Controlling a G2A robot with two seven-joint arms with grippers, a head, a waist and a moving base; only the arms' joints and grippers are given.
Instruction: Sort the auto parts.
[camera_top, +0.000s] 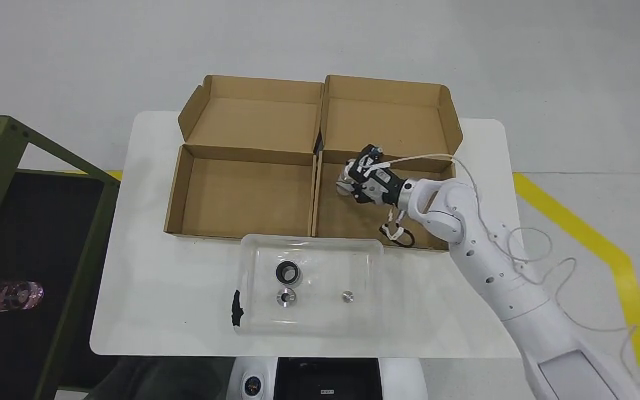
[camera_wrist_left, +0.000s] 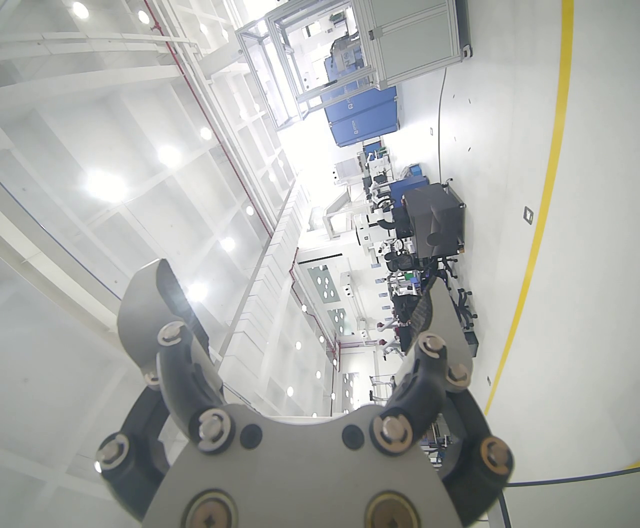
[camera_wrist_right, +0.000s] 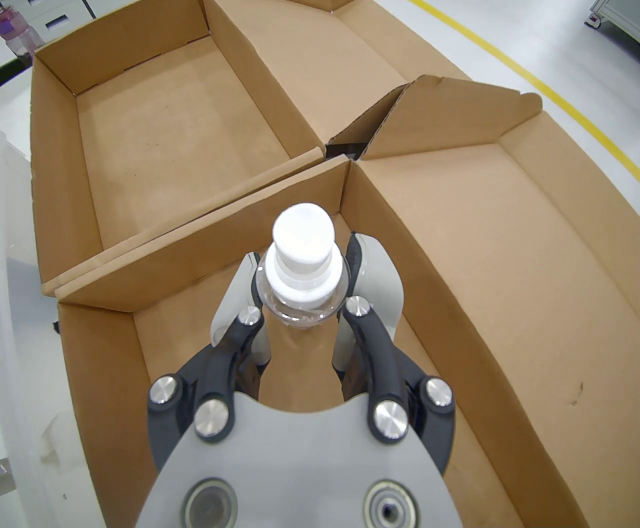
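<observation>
Clear bottle with a white stepped cap: judged light, rigid and slick. Right gripper (camera_wrist_right: 305, 282) is clamped on the bottle, above the right cardboard box (camera_wrist_right: 500, 240). Left gripper (camera_wrist_left: 297, 295) is spread wide, empty.

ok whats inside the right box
The right gripper, fingers shut on a clear bottle, hangs over the box floor. Visible floor is plain cardboard; the patch under the gripper is covered.
</observation>
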